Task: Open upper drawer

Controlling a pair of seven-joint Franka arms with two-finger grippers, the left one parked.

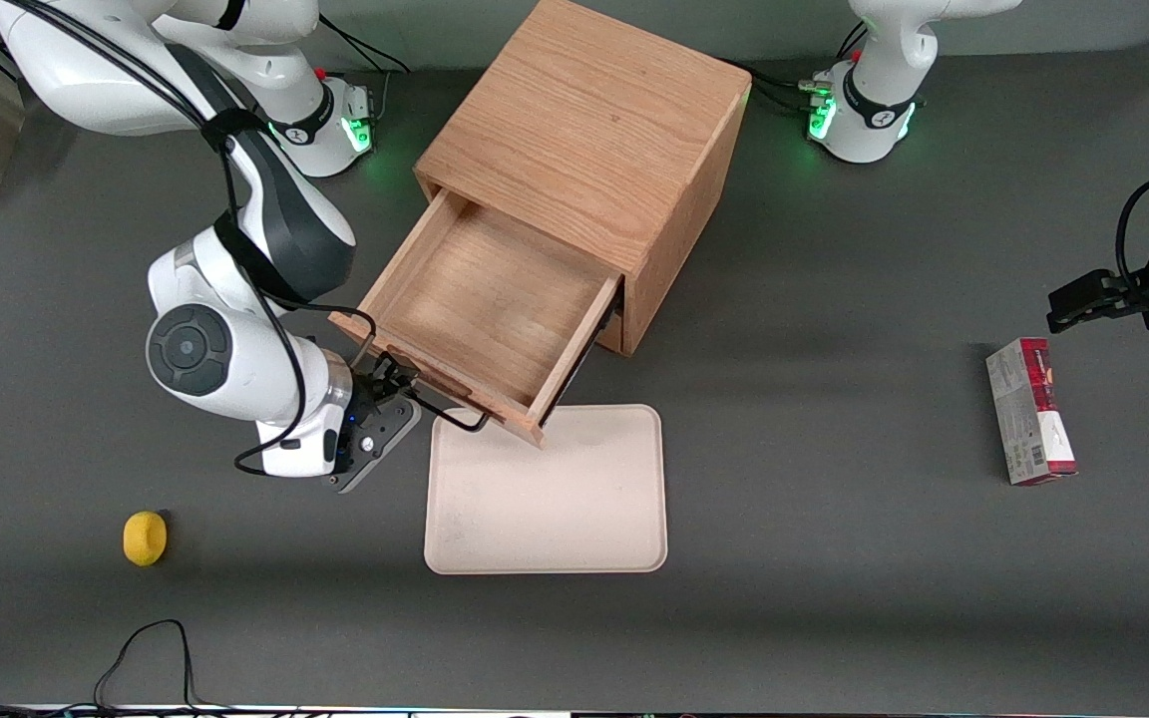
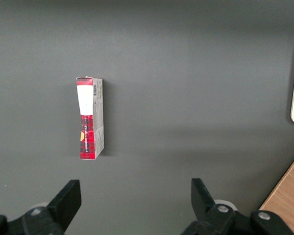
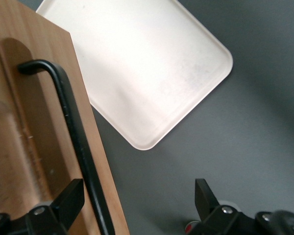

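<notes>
Here, upper drawer (image 1: 495, 309) stands pulled well out of oak cabinet (image 1: 584, 130) | gripper (image 1: 397, 391) spread wide around its wire handle (image 3: 73, 142) | advice: withdraw straight, avoiding beige tray (image 1: 547, 494) just beside.

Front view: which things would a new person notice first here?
First the wooden cabinet, with its upper drawer pulled far out and bare inside. The end effector is open at the drawer's black handle, above a cream tray. A small yellow object lies toward the working arm's end.
</notes>
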